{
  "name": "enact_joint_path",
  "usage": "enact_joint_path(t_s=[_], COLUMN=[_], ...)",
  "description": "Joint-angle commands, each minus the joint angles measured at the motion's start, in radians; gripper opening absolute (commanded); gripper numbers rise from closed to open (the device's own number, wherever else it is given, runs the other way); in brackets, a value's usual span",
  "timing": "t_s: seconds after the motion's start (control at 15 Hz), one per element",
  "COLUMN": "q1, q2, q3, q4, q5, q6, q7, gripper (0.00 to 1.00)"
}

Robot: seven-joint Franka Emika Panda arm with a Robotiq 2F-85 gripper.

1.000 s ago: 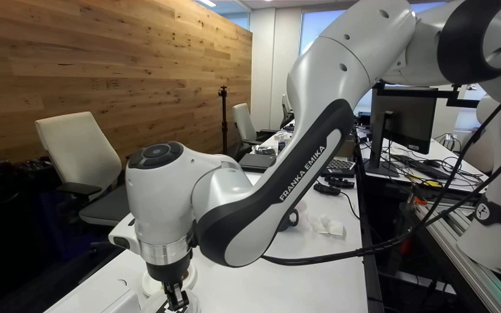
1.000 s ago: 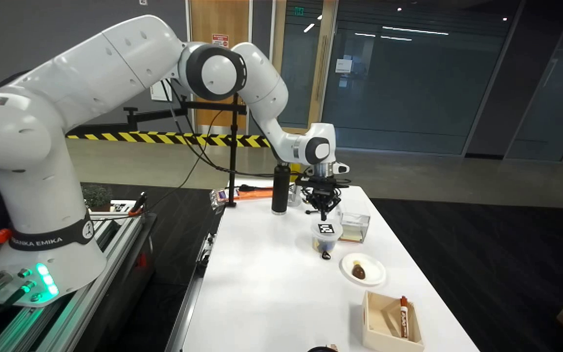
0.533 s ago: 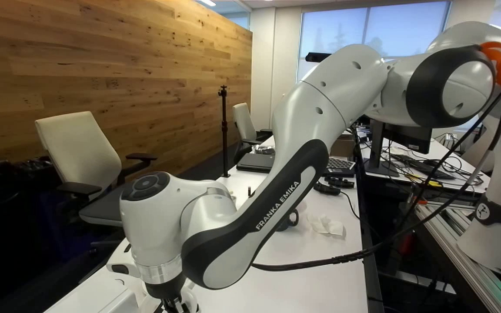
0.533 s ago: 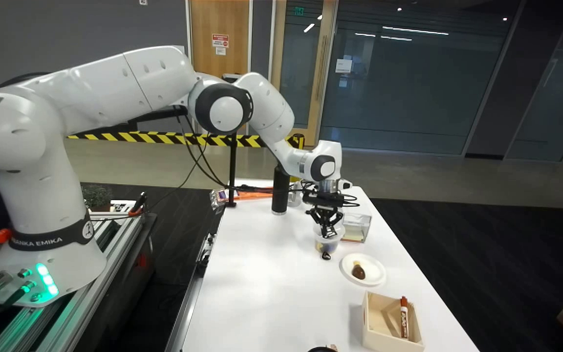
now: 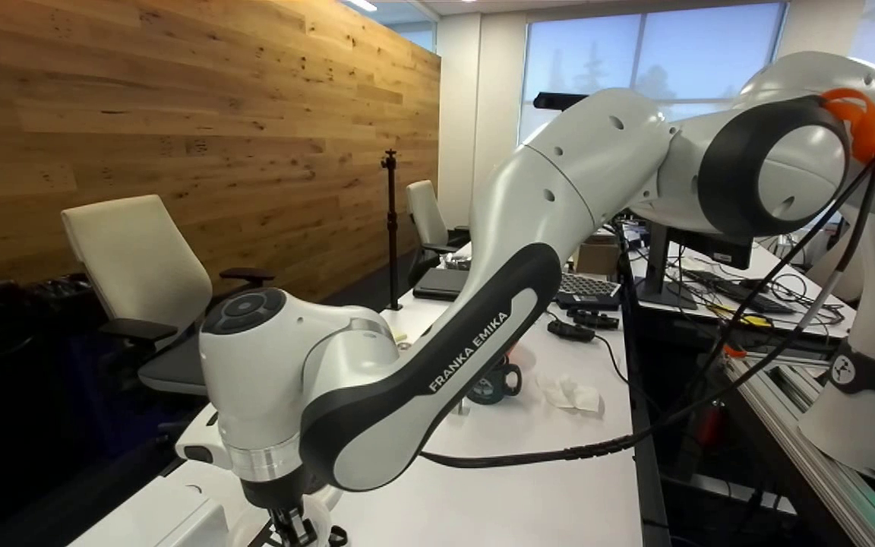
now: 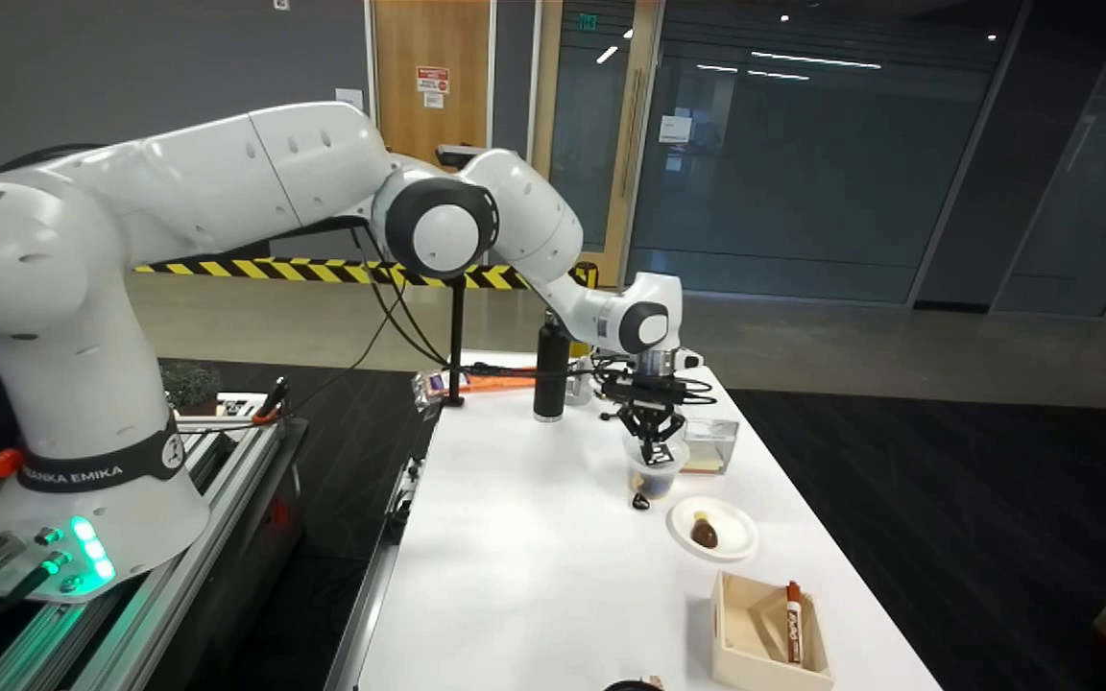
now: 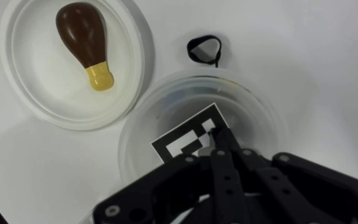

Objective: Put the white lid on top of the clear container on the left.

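Observation:
The white lid [image 7: 141, 124] is round and translucent, with a square black-and-white patterned tag on top; it also shows in both exterior views [image 6: 676, 459] [image 5: 320, 518]. It lies on the clear container [image 6: 652, 483], a round tub with bluish and yellowish contents showing through. In the wrist view I cannot tell whether its rim is pressed down. My gripper [image 7: 220, 132] points down onto the tag, its fingers together and nothing seen between them. Its tips [image 6: 651, 453] look to be touching the lid's top and hide part of the tag.
A white plate [image 6: 740, 539] holds a brown drumstick. A clear box [image 6: 709, 443] stands against or close behind the tub. A black loop [image 7: 205, 49] lies beside the tub. A tan wooden box [image 6: 735, 638] holds a marker pen. A black bottle [image 6: 553, 374] stands farther back.
My gripper has come down from above the lid onto its tag, staying shut. The tub with its lid and the clear box have slid a little, away from the robot base.

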Motion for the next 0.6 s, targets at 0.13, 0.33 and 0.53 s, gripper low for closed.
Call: enact_joint_path(t_s=[0.13,0.33,0.53], q1=[-0.012,-0.019,-0.018], q2=[-0.179,-0.246,-0.317], q3=[-0.023,-0.042,-0.064], q4=[-0.266,-0.386,-0.511], q5=[-0.004,0.004,0.003], q6=[0.145,0.207,0.269], q7=[0.158,0.238,0.308], gripper=[0.00,0.00,0.00])
